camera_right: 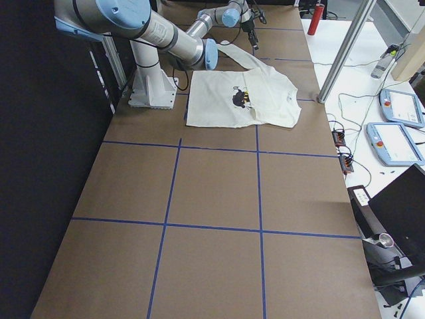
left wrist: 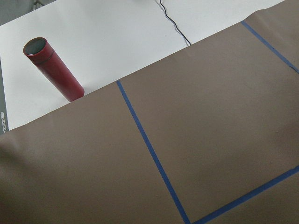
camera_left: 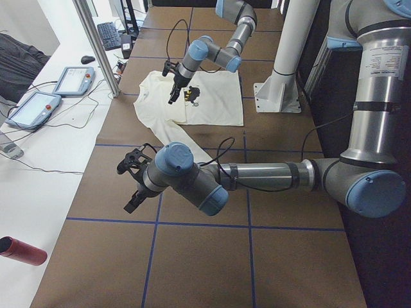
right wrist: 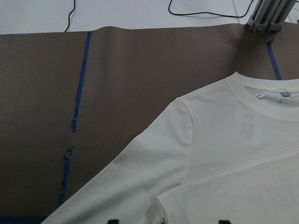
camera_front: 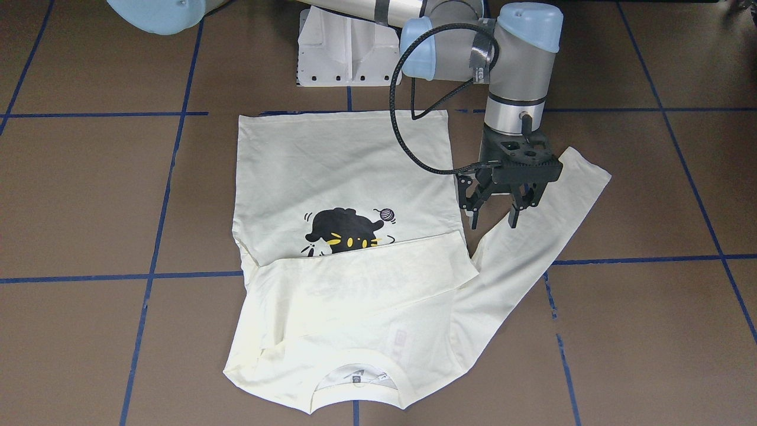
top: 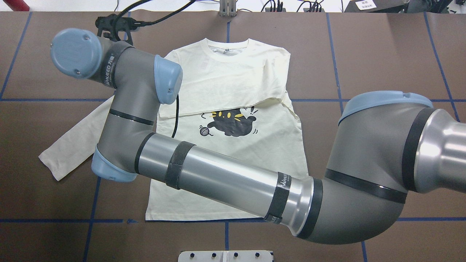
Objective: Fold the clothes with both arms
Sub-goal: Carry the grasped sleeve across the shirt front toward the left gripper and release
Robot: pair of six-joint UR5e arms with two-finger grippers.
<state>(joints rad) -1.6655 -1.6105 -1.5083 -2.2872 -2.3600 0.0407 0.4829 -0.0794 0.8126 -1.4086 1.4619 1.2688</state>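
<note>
Hovering over sleeve [camera_front: 544, 236], right tool [camera_front: 493, 225] spread

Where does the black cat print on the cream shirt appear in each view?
Front-facing: black cat print on the cream long-sleeved cotton T-shirt, centre, partly under a fold.
Overhead: centre.
Exterior left: upper middle, tiny.
Exterior right: upper middle.
Left wrist: not in it.
Right wrist: not in it.
Shared landmark: white pedestal base.

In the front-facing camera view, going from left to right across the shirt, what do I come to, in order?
black cat print → yarn-ball print → right gripper → cuff of the outstretched sleeve
</note>
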